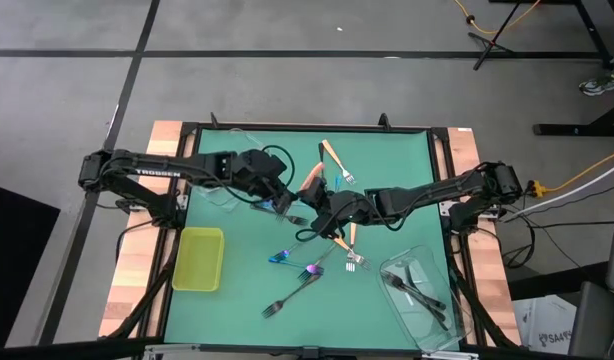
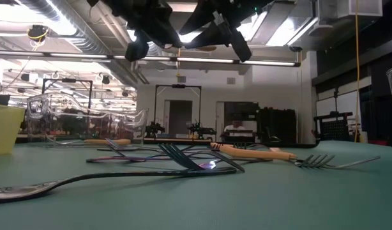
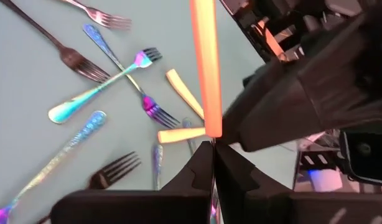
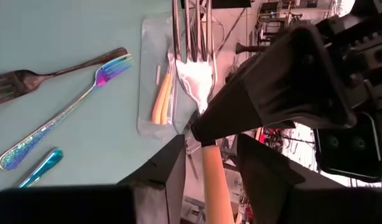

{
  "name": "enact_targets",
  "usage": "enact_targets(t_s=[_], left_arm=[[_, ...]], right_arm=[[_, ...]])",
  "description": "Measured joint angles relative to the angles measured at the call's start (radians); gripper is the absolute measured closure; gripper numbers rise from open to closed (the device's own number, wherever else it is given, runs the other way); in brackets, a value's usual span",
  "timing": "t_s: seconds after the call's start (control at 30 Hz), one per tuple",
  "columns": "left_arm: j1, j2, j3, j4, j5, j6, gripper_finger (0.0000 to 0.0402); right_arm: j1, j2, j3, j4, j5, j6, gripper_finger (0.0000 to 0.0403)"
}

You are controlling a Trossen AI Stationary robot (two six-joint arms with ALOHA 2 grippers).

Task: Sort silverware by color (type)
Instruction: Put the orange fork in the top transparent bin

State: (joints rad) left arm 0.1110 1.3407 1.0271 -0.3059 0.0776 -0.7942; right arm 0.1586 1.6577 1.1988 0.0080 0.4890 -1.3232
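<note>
Above the table's middle, the left gripper (image 1: pixel 287 203) pinches an orange-handled fork (image 1: pixel 310 184) handed over by the spread-open right gripper (image 1: pixel 325 212), which must now back away.

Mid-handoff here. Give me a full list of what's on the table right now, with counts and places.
orange-handled forks: at least six, tan-orange; one held mid-air, three loose on the mat, two in the left clear tub
iridescent forks: at least three, blue-purple; mat centre
dark forks: several, grey-black; on the mat and in the right clear tub
clear tubs: two, transparent; one under each arm
tray: one, yellow-green; left side
mat: one, green; covers the table
left pincer: shut on the held fork
right pincer: open around its handle
</note>
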Motion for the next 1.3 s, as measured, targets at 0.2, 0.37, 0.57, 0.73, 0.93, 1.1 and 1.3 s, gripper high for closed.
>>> enact_targets(t_s=[0.2, 0.37, 0.57, 0.73, 0.93, 1.1, 1.3], left_arm=[[0.061, 0.000, 0.000, -0.062, -0.043, 0.080, 0.0401], [0.139, 0.000, 0.000, -0.126, -0.045, 0.162, 0.0401], [0.241, 0.000, 0.000, -0.218, -0.089, 0.281, 0.0401], [0.319, 0.000, 0.000, -0.343, -0.187, 0.387, 0.0401], [0.381, 0.000, 0.000, -0.521, -0.382, 0.491, 0.0401], [0.398, 0.000, 0.000, -0.633, -0.463, 0.520, 0.0401], [0.402, 0.000, -0.011, -0.755, -0.480, 0.517, 0.0401]], right_arm=[[0.019, 0.000, 0.000, -0.001, 0.080, 0.085, 0.0263], [0.032, 0.000, 0.000, -0.006, 0.140, 0.133, 0.0263], [0.030, 0.000, 0.000, -0.016, 0.158, 0.192, 0.0262], [0.012, 0.000, 0.000, -0.039, 0.156, 0.224, 0.0262], [-0.017, 0.000, 0.000, -0.075, 0.121, 0.250, 0.0262], [-0.059, 0.000, 0.000, -0.095, 0.040, 0.340, 0.0262], [-0.118, 0.000, 0.000, -0.126, -0.038, 0.436, 0.0262]])
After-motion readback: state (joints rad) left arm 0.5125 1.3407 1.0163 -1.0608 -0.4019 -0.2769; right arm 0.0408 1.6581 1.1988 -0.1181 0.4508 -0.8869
